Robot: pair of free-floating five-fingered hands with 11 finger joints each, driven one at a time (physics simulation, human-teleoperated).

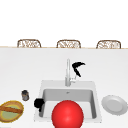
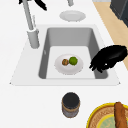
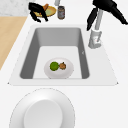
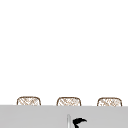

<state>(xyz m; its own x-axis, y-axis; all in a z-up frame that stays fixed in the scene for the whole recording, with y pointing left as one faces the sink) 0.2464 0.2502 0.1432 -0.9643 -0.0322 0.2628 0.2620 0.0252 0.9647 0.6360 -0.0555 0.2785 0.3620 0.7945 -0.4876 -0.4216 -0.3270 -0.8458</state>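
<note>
1. Front view: right hand (image 1: pixel 78 68) hangs just beside the faucet (image 1: pixel 67 72), fingers spread, holding nothing.
2. Left side view: left hand (image 2: pixel 110 58) hovers at the sink (image 2: pixel 32 65) edge, fingers curled, holding nothing; a plate (image 2: pixel 68 64) with fruit lies in the basin.
3. Right side view: a jar (image 3: pixel 61 12) stands on the tabletop (image 3: pixel 112 50).

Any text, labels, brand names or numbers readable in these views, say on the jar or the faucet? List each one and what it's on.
No readable text, in any view.
Jar left of the sink, near the left hand: dark lid, brownish band, no legible print.
Faucet by the right hand: a small mark on its base, too blurred to read.
Plates, basket, red ball: plain.
</note>
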